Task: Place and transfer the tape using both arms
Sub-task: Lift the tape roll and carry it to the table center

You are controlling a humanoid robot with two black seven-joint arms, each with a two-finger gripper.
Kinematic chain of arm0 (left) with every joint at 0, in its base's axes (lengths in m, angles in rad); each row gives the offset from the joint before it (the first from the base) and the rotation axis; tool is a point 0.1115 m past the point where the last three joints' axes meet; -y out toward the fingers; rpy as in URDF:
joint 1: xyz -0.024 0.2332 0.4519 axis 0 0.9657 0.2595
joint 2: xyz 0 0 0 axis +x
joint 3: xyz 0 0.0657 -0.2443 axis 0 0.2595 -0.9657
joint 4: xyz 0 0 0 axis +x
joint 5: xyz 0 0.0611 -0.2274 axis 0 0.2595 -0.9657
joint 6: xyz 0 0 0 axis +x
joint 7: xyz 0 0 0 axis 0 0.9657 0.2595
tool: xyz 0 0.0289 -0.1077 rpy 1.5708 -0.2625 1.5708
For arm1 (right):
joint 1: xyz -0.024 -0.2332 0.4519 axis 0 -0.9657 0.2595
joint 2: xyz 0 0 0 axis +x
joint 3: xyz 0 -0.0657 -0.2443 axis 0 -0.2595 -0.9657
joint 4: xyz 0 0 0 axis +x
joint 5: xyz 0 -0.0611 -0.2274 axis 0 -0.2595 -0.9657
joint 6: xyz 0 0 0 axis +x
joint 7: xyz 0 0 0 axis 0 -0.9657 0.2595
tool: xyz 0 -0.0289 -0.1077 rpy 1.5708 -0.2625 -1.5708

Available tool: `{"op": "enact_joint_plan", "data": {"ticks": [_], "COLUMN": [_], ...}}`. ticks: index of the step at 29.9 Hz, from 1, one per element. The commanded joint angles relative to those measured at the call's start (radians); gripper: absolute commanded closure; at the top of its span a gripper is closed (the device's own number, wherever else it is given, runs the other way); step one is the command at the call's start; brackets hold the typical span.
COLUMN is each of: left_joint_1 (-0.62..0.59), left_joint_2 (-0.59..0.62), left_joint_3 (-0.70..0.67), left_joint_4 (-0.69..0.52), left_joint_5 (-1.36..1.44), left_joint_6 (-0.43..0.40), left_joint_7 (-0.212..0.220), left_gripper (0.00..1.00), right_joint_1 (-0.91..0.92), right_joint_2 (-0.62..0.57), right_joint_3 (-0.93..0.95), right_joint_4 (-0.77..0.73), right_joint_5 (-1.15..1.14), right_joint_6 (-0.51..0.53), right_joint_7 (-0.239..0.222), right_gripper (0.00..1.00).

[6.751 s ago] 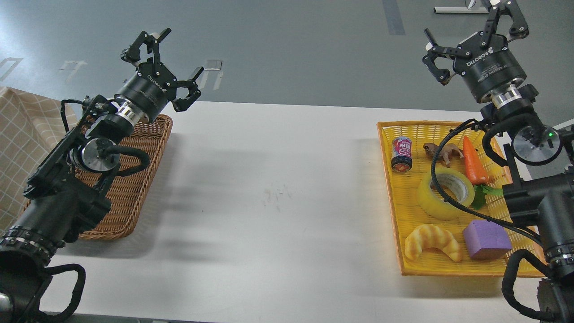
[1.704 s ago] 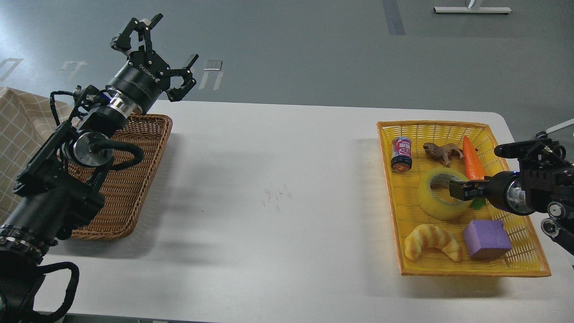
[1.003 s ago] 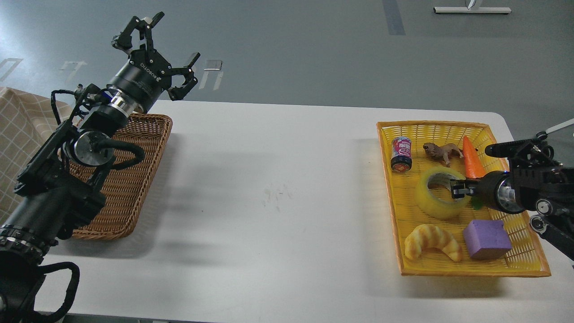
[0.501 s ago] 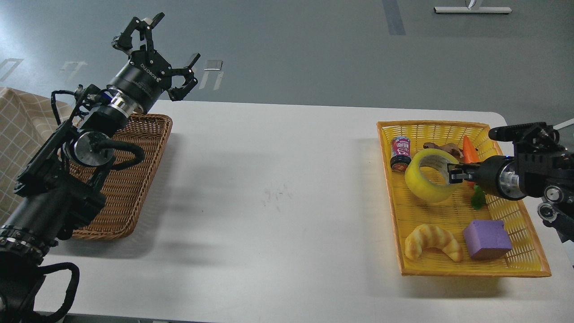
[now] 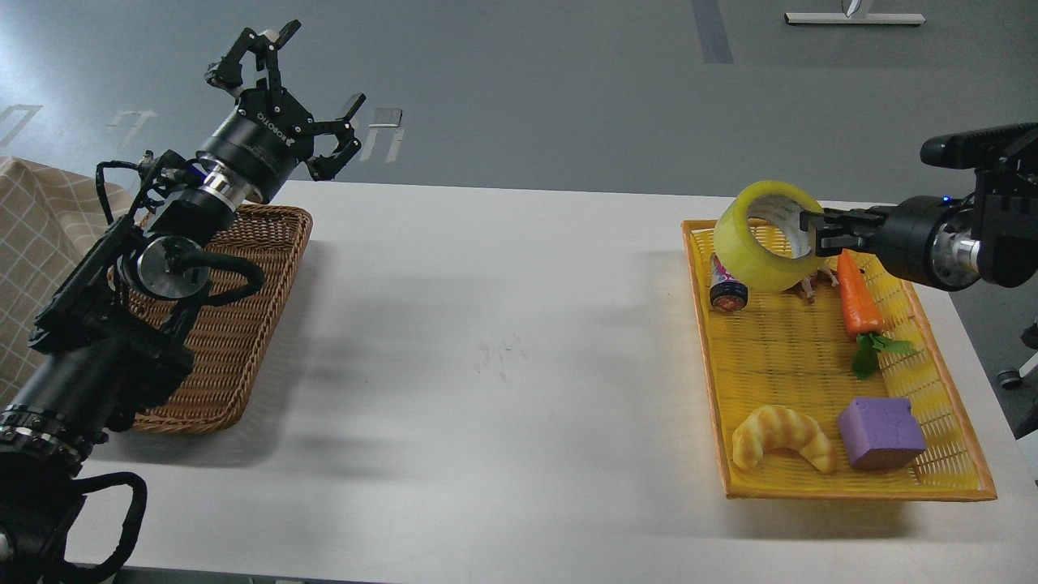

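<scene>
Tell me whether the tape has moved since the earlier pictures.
Yes. The tape, held by the right gripper, has risen from the yellow basket floor to above its far-left corner.

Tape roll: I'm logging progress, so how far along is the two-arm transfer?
Done: the tape is out of the yellow basket, held in the air by the right pincer clamped on its wall. In hand: carrying it over the basket's far end. Left: the handover, since the left pincer waits open above the wicker basket, then placing.
</scene>
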Motion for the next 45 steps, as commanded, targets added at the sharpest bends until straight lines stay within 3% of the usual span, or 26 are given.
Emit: {"op": "enact_joint_plan", "data": {"ticks": [1, 4, 8, 20, 35, 45], "left_joint_1": [-0.001, -0.004, -0.004, -0.006, -0.015, -0.015], "left_joint_2": [0.0, 0.0, 0.0, 0.0, 0.0, 0.0], "left_joint_3": [0.001, -0.001, -0.001, -0.001, -0.001, -0.001], "left_joint_4": [-0.001, 0.0, 0.0, -0.001, -0.001, -0.006], "left_joint_5": [0.0, 0.0, 0.0, 0.0, 0.0, 0.0], "left_joint_6": [0.0, 0.0, 0.0, 0.0, 0.0, 0.0], "left_joint_7": [0.0, 0.0, 0.0, 0.0, -0.002, -0.002], "left_gripper": [0.01, 0.01, 0.01, 0.01, 0.01, 0.01], "right_joint_1": [0.032, 0.043, 0.08, 0.192, 0.198, 0.19], "right_joint_2": [0.08, 0.147, 0.271, 0.604, 0.833, 0.833], "right_joint_3": [-0.006, -0.014, -0.074, -0.213, -0.275, -0.296], "right_joint_4": [-0.006, -0.014, -0.057, -0.299, -0.475, -0.546], "right_joint_5": [-0.001, -0.006, -0.014, -0.032, -0.066, -0.07], "right_joint_6": [0.0, 0.0, 0.0, 0.0, 0.0, 0.0], "right_joint_7": [-0.002, -0.012, -0.061, -0.081, -0.081, -0.081], "right_gripper": [1.0, 1.0, 1.0, 1.0, 1.0, 1.0]}}
